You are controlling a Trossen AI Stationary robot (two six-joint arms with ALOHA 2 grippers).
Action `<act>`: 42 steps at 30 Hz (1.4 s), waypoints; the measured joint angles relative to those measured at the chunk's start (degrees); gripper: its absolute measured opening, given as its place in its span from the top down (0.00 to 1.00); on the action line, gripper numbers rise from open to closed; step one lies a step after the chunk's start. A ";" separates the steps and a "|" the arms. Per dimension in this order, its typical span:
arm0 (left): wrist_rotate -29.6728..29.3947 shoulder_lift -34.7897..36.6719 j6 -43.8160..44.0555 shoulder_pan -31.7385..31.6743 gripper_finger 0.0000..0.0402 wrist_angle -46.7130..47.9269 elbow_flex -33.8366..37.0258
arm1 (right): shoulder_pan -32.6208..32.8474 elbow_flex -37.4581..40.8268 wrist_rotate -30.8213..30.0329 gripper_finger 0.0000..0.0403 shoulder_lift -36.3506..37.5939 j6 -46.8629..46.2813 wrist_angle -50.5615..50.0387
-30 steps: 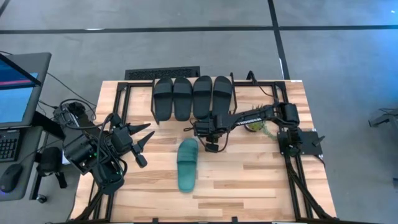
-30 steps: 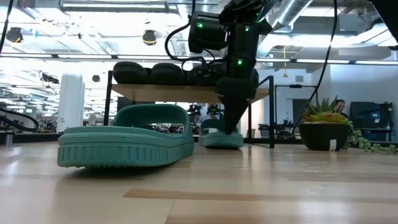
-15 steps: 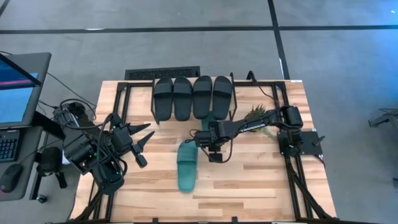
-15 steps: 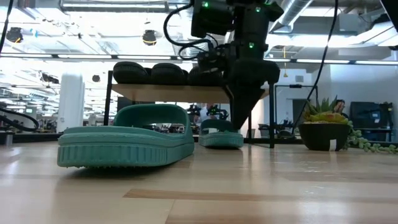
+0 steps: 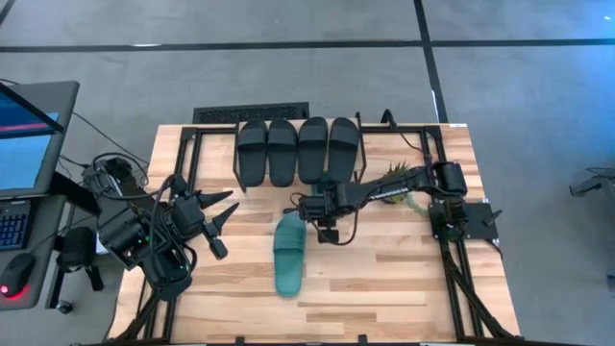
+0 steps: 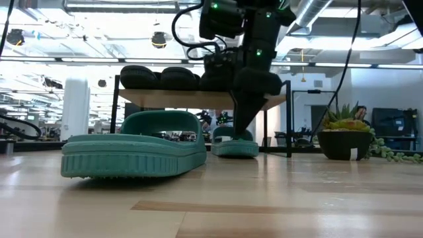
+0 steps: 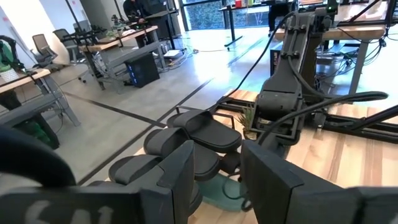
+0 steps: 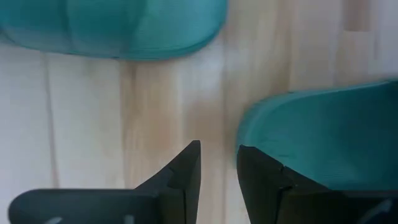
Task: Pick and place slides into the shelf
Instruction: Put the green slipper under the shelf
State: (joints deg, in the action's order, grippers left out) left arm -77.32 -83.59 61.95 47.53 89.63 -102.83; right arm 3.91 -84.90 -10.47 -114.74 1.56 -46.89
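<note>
We saw four black rubber slides (image 5: 297, 149), smooth and round-toed, lined side by side on the pale plank top of the shelf (image 6: 198, 98), which stood on thin black wire legs; one teal slide (image 5: 289, 254) with a ribbed sole edge lay on the striped wooden bench (image 5: 384, 279), a second teal slide (image 6: 234, 147) under the shelf; the right hand (image 5: 325, 229) hung tapered fingers-down between them, its fingers slightly parted and grasping nothing; the left hand (image 5: 223, 223) waited released, pointed fingers spread, at the bench's left side.
</note>
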 joint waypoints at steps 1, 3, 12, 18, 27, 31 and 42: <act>-0.02 0.00 0.00 0.01 0.70 -0.13 0.01 | -0.25 0.00 -0.10 0.77 -0.02 -0.02 0.02; -0.01 0.00 0.00 0.02 0.70 -0.16 0.00 | -0.64 0.00 -0.10 0.77 -0.04 0.02 0.00; -0.02 0.00 -0.02 0.02 0.70 0.04 0.00 | -0.78 0.13 -3.60 0.77 -0.90 0.92 1.07; -0.04 0.00 -0.04 0.00 0.70 0.04 0.02 | -1.83 0.13 -3.42 0.77 -0.90 0.59 0.71; 0.00 0.00 -0.68 0.02 0.70 0.00 0.00 | -1.98 0.13 -3.33 0.77 -0.90 1.47 0.71; 0.05 0.00 -0.68 0.02 0.70 -0.11 0.00 | -2.20 1.07 -3.31 0.77 -0.87 1.47 1.27; -0.74 0.00 -1.25 0.00 0.70 -0.11 0.00 | -2.27 2.78 -3.34 0.77 -0.85 1.08 1.72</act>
State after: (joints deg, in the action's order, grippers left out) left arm -78.07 -83.59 60.70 47.53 89.52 -102.83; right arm 1.65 -82.13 -13.81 -115.59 2.64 -45.17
